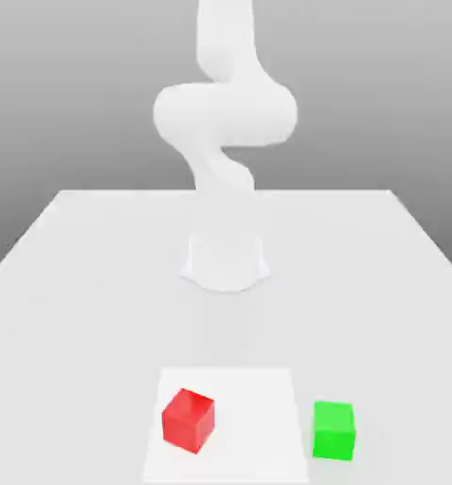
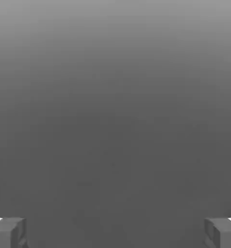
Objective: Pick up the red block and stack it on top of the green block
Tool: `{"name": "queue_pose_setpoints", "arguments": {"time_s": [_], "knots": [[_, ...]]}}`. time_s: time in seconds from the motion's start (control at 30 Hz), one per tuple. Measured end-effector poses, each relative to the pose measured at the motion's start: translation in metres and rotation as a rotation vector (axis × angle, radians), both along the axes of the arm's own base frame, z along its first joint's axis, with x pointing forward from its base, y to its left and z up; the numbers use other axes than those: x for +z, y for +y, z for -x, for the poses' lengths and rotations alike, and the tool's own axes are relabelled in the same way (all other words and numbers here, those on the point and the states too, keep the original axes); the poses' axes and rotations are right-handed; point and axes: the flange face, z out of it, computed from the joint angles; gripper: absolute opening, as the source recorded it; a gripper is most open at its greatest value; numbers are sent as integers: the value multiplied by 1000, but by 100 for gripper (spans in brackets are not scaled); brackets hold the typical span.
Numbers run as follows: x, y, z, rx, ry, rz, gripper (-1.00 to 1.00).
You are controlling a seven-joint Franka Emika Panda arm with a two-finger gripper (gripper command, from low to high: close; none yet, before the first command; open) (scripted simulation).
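Observation:
The red block [image 1: 189,419] rests on the white table near its front edge, turned slightly so one corner faces forward. The green block [image 1: 334,430] sits on the table to the exterior view's right of the red one, about two blocks' width away, squarely facing the camera. In the hand view my gripper [image 2: 115,233] is open, its two grey fingertips [image 2: 8,232] far apart with nothing between them and plain grey background beyond.
The white arm [image 1: 225,114] rises from its base [image 1: 226,260] at the middle of the table [image 1: 78,284] and goes up out of the picture. A brighter square patch [image 1: 258,398] lies under the red block.

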Motion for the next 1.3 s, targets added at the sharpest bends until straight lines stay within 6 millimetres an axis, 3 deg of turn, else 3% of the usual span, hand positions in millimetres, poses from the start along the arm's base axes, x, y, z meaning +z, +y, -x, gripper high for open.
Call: {"name": "queue_pose_setpoints", "arguments": {"time_s": [0.17,0.37,0.53,0.7,0.8,0.9,0.93,1.13,1.3], "knots": [[-101,-10,-55,-89,163,-30,0],[-227,-26,-85,-194,351,-71,0],[-332,-38,-82,-280,506,-111,0],[-430,-45,-57,-369,661,-157,0],[-472,-45,-49,-389,699,-168,0],[-508,-45,-48,-391,704,-169,0],[-517,-45,-47,-391,704,-169,-100],[-521,-45,-47,-391,703,-169,-100],[-479,-45,-48,-392,703,-169,-100]]}}
